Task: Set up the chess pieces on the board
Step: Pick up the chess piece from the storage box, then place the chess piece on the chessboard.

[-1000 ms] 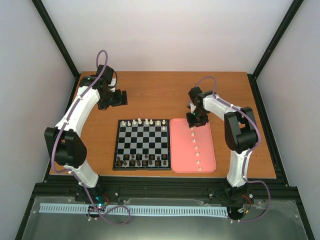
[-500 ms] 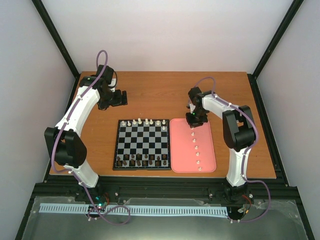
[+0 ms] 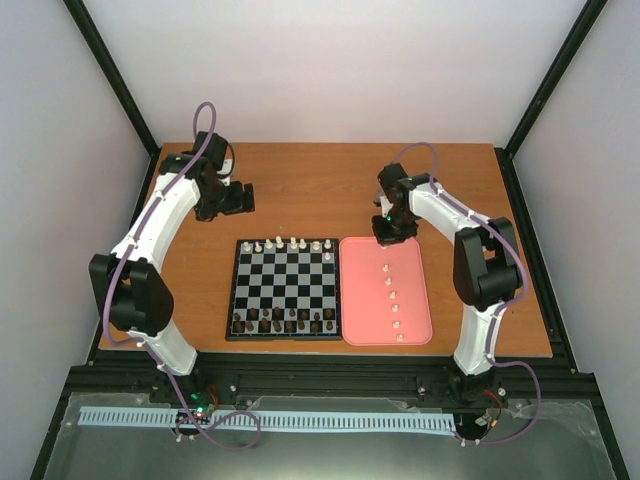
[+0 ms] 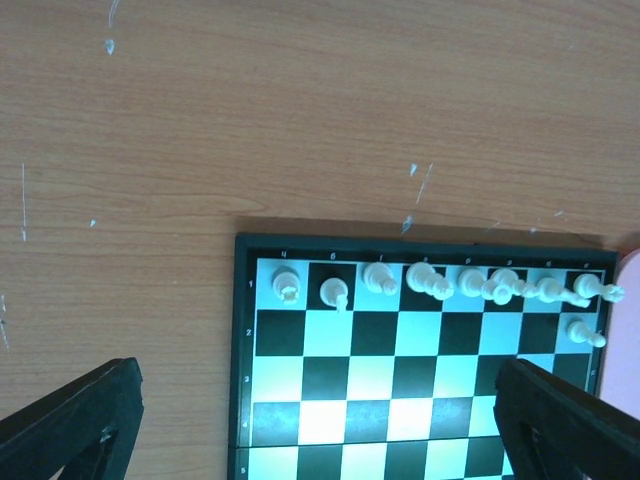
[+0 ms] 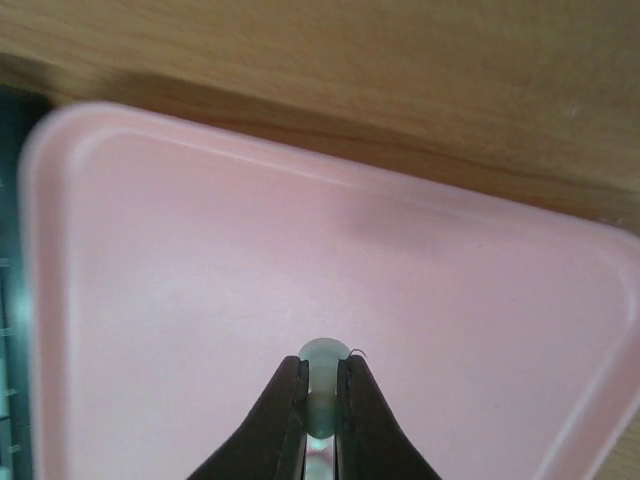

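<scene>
Chess piece (image 5: pixel 322 352) pinched in R pincer (image 5: pixel 322 368) nr tray (image 5: pixel 200 250) far edge, L pincer (image 4: pixel 315 380) wide open beyond board (image 4: pixel 245 350) edge

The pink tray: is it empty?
No, a row of small white chess pieces stands along the middle of the pink tray in the top view.

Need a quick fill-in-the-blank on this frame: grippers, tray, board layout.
1. The right gripper is shut on a white chess piece over the ___ tray.
2. The left gripper is ___ and holds nothing.
3. On the board, the white pieces line the row ___ from the arm bases, and the dark pieces line the nearest row.

Missing words: pink; open; farthest
</scene>
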Controlling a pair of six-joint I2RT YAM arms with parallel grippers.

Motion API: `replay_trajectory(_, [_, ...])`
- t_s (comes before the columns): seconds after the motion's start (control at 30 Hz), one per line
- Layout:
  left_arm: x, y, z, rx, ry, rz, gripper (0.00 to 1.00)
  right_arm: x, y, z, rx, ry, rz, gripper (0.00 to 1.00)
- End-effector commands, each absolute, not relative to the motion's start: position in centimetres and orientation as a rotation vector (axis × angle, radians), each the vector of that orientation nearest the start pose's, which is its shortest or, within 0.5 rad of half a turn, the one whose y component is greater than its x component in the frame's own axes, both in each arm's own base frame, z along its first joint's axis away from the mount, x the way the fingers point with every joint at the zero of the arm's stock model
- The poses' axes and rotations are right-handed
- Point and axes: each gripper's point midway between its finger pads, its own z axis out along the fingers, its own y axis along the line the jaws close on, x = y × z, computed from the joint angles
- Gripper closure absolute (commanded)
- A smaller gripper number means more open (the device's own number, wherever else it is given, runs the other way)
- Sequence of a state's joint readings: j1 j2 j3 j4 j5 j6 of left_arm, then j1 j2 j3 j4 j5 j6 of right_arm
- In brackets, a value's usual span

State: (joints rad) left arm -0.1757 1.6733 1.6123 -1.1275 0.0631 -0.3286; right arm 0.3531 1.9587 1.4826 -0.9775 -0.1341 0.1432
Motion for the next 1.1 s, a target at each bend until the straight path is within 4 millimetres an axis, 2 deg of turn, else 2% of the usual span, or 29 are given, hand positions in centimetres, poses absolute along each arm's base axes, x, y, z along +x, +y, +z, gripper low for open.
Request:
replay_trajectory(0.0, [36.5,-6.9,17.9,-0.196,2.829,-0.178,0.01,36.4,18.6,11.1,-0.383,2.912,0.285,0.97])
replay_trajectory(0.07, [35.9,-6.7,17.4,-0.212,2.846,-0.176,0.0,35.7,20.9,12.2,-0.435,2.892,0.292,0.97])
replay_trajectory(0.2, [35.1,-5.5,16.8,-0.253,2.858,-0.149,0.0,34.8,26.9,13.9,-0.559,2.852,0.299,0.97])
replay_trajectory(0.3, [34.2,-4.3,16.7,-0.339,2.858,-0.213,0.0,33.5,30.7,13.7,-0.642,2.863,0.301,0.97])
replay_trajectory(0.4, [33.2,-3.1,16.5,-0.452,2.822,-0.266,0.0,32.6,33.0,13.0,-0.69,2.866,0.306,0.97])
replay_trajectory(0.53, [31.8,-2.9,16.4,-0.504,2.798,-0.29,0.0,32.0,34.5,11.3,-0.714,2.91,0.32,0.97])
replay_trajectory(0.63, [31.6,-2.9,16.5,-0.499,2.784,-0.291,0.0,32.0,35.0,10.1,-0.748,2.929,0.299,0.97])
replay_trajectory(0.8, [31.7,-3.1,17.1,-0.49,2.775,-0.308,0.0,32.5,34.8,8.1,-0.761,2.952,0.232,0.97])
replay_trajectory(1.07, [31.6,-3.0,17.7,-0.481,2.755,-0.303,0.0,33.3,33.9,6.6,-0.757,2.948,0.123,0.97])
